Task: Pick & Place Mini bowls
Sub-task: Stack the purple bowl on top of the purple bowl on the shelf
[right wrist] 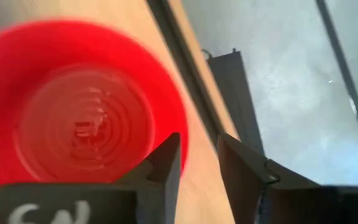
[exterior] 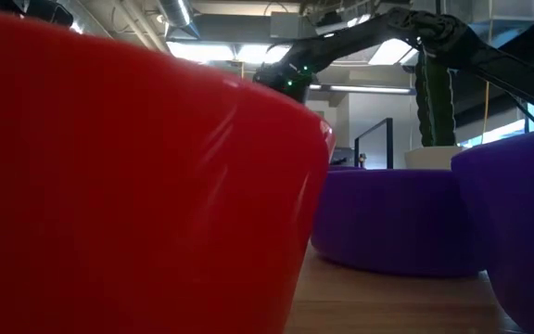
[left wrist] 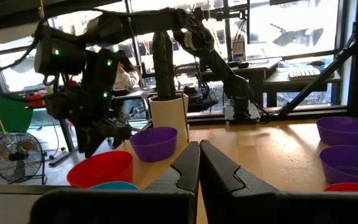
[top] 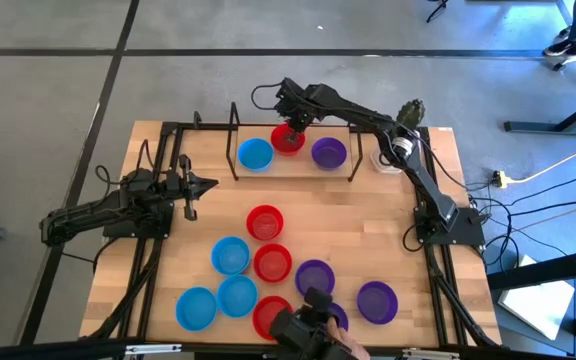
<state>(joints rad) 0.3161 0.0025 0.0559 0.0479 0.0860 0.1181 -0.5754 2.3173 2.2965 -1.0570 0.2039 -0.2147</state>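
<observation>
Three mini bowls sit in a row at the table's far edge: blue (top: 255, 153), red (top: 288, 140) and purple (top: 328, 152). Several more blue, red and purple bowls lie scattered on the near half, such as a red one (top: 265, 222). My right gripper (top: 293, 124) is open just above the far red bowl (right wrist: 73, 124). In the right wrist view (right wrist: 197, 165) one finger stands over the bowl's rim and the other outside it. My left gripper (top: 203, 185) is shut (left wrist: 199, 168) and waits over the table's left side.
A white pot with a cactus (top: 400, 135) stands at the far right corner, beside the right arm. Black frame posts (top: 234, 140) flank the far row of bowls. The low view is filled by a red bowl (exterior: 137, 167) and purple bowls (exterior: 387, 218).
</observation>
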